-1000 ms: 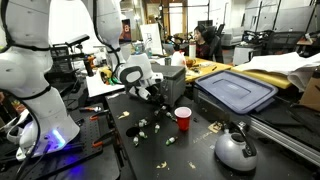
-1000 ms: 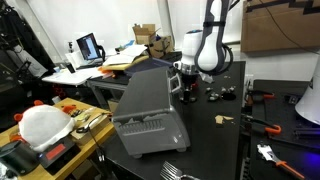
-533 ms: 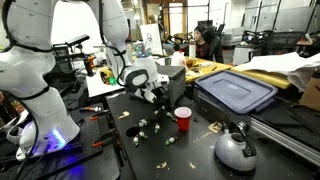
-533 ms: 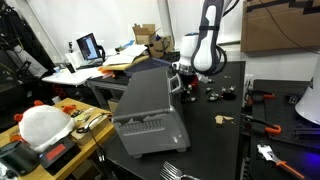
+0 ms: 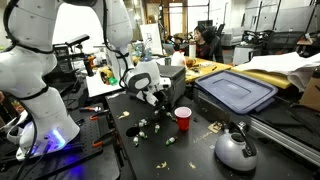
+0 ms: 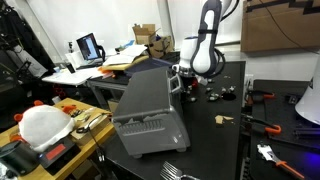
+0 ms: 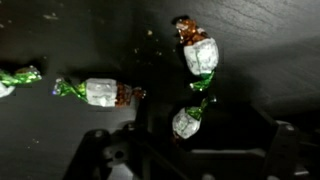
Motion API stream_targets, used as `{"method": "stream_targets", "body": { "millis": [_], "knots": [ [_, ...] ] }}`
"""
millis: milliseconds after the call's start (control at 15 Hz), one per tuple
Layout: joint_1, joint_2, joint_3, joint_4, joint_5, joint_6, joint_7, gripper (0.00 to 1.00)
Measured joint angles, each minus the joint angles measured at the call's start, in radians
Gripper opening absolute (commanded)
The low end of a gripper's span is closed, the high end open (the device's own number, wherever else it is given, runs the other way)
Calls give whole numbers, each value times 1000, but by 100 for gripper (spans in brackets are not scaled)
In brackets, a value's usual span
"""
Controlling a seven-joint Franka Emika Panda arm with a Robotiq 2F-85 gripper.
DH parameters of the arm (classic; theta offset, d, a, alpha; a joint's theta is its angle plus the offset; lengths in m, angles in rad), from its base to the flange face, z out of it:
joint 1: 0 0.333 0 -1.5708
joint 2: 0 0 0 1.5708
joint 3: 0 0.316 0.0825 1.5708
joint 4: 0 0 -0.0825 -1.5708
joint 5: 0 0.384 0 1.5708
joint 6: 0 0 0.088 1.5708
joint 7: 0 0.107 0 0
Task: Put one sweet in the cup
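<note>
Creeping the arm sideways over the last second, I had brought the gripper (image 5: 157, 98) nearer the cup (image 5: 183, 118). It hung low over the table (image 5: 190, 155), just beside the cup on the side away from the kettle (image 5: 236, 150). The jaws had stayed spread as wide as they go and held nothing. I saw some descent too.

My read was that this was the line-up before the grab, with the task barely begun. Nothing had been picked, and I couldn't see into the cup.

In the wrist view the nearest sweet (image 7: 187, 122) lay right at the mouth of the jaws. A second sweet (image 7: 200, 55) sat beyond it and a third sweet (image 7: 100, 92) off to one side. A fourth was cut off by the frame edge. In an exterior view the loose sweets (image 5: 145, 125) were scattered on the gripper's side of the cup, near it but not touching.

Materials:
- Sweets: pale lumps in crinkly clear wrap with twisted green and brown ends. They looked small, light and likely to skid under a finger.
- Table: matte black, speckled and scuffed.
- Cup: smooth red plastic, tapered, pale inside, standing upright. It looked easy to knock.
- Kettle: rounded silver-grey metal, well apart from the cup.
</note>
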Motion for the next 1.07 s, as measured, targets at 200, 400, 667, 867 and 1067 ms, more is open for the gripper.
{"method": "stream_targets", "body": {
  "millis": [200,400,667,867,1067],
  "knots": [
    [-10,-1,3,4,-6,0,-8,44],
    [-15,-2,4,4,-10,0,-8,22],
    [-15,-2,1,4,-10,0,-8,0],
    [-13,-2,-1,4,-10,0,-8,2],
    [2,-6,-14,2,-10,0,-6,2]
  ]
}}
